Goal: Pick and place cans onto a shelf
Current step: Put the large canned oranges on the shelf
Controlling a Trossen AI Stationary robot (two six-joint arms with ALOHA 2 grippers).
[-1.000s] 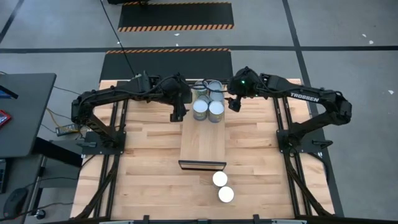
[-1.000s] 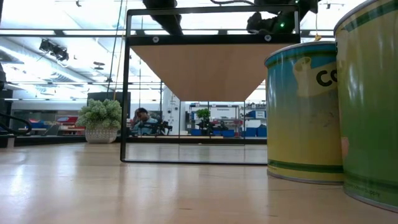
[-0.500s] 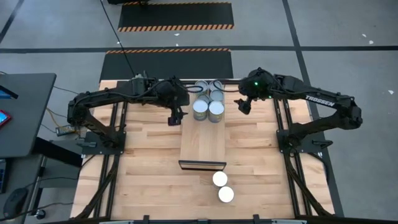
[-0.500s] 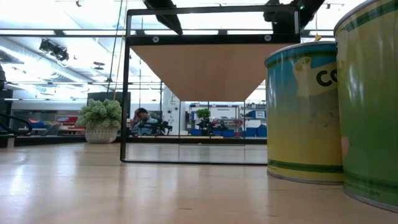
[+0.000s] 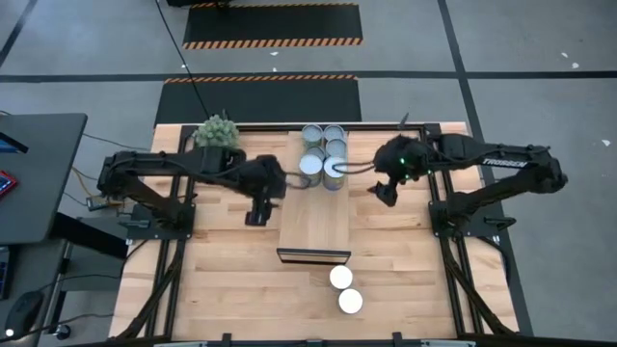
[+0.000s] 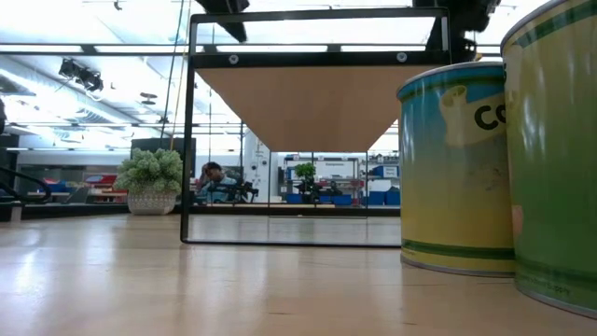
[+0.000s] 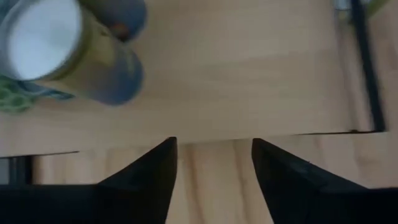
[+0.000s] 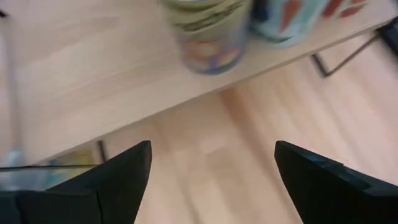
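Several cans [image 5: 322, 152] stand upright in a cluster on the far end of the light-wood shelf [image 5: 314, 217]. Two white-topped cans [image 5: 341, 278] [image 5: 350, 301] stand on the table near its front edge; in the low view they show large at the right [image 6: 455, 168] [image 6: 556, 159]. My left gripper [image 5: 255, 214] is open and empty, left of the shelf. My right gripper [image 5: 384, 196] is open and empty, right of the shelf. The left wrist view [image 7: 213, 155] shows a white-topped can [image 7: 53, 43] on the shelf ahead. The right wrist view [image 8: 211, 155] shows two cans [image 8: 211, 28] at the shelf's edge.
A green plant ball [image 5: 217, 130] sits at the table's far left, behind my left arm. The shelf stands raised on a black frame [image 6: 317, 19] above the tabletop. The shelf's near half is bare wood.
Both grippers have drawn back from the cans on the shelf's far end. My left gripper has gone toward the table's near and left edges, my right gripper toward its near and right edges. The cans stand where they were.
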